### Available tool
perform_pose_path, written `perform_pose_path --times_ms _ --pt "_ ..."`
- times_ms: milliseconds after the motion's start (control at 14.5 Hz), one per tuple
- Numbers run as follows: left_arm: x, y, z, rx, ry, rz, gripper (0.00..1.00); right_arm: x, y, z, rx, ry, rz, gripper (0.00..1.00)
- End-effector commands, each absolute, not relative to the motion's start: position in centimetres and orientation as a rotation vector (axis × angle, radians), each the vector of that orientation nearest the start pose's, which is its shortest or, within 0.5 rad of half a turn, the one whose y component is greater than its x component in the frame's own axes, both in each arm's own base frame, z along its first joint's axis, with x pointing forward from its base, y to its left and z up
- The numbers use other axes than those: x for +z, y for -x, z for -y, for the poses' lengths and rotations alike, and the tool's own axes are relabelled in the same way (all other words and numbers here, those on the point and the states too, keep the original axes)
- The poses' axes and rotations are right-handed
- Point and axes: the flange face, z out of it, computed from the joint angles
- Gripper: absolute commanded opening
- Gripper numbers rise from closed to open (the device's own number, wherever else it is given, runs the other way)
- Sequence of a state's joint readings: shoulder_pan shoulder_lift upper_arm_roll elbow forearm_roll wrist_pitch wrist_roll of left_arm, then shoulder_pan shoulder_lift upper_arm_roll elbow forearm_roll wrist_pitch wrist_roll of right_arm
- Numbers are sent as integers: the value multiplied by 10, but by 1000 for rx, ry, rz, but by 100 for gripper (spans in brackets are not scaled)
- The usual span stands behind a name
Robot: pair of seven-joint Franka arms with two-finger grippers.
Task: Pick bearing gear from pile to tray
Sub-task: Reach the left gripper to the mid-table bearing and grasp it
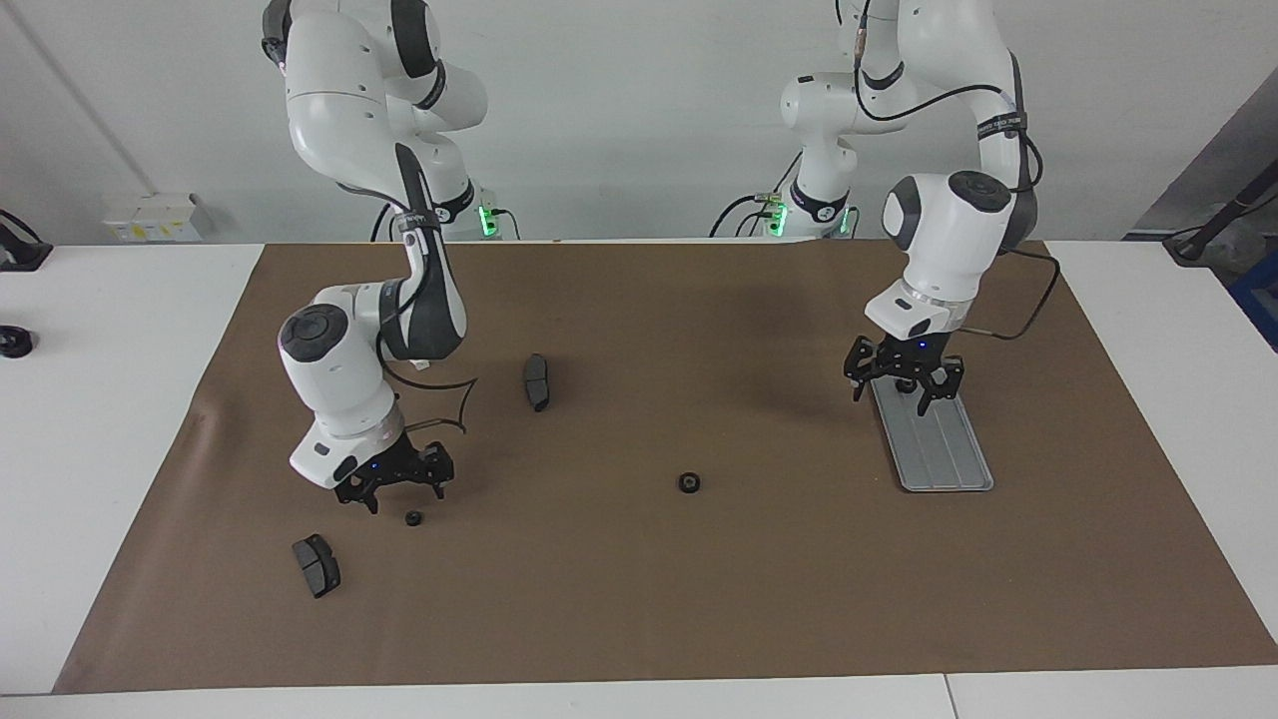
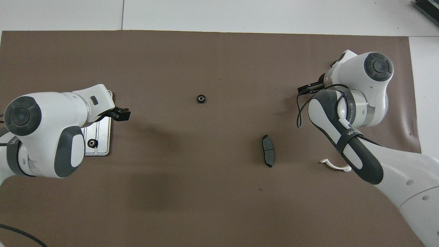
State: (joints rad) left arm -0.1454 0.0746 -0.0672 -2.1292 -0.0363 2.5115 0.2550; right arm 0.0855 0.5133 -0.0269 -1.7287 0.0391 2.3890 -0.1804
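Note:
The silver grooved tray (image 1: 944, 454) lies toward the left arm's end of the table. One small black gear (image 2: 91, 143) lies in it, at the end nearer to the robots. My left gripper (image 1: 905, 384) hangs open well above the table beside the tray, holding nothing. A second gear (image 1: 413, 517) lies on the mat just beside my right gripper (image 1: 404, 491), which is open, low and empty. A third gear (image 1: 688, 483) lies alone mid-table and also shows in the overhead view (image 2: 201, 98). My right arm hides the second gear in the overhead view.
One dark brake pad (image 1: 536, 381) lies mid-table and also shows in the overhead view (image 2: 268, 151). Another brake pad (image 1: 316, 565) lies farther from the robots than my right gripper. A white half-ring bracket (image 2: 336, 165) lies under my right arm. Brown mat (image 1: 639, 599) covers the table.

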Motion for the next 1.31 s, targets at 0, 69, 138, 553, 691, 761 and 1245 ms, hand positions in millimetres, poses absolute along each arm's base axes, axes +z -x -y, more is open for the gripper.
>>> perform_pose_path --times_ms 0,69,138,553,691,761,1245 --pt "418 -574 182 -508 3079 -698 100 299 -690 -34 -251 3079 354 91" --pt "413 -572 198 -506 3100 -659 100 296 -690 -33 -244 3081 351 79" --pt "408 -573 210 -502 3120 -614 100 292 -691 -31 -239 3083 353 71" --pt "367 -607 295 -632 3120 -732 100 285 -695 -40 -241 3078 352 59" --pt "351 -606 332 -697 3117 -796 100 286 -696 -40 -243 3077 348 52" --pt "344 -609 340 -714 3118 -805 100 287 -697 -40 -251 3067 330 51" --pt "308 -596 363 -679 3123 -845 100 289 -701 -40 -303 3056 309 47"
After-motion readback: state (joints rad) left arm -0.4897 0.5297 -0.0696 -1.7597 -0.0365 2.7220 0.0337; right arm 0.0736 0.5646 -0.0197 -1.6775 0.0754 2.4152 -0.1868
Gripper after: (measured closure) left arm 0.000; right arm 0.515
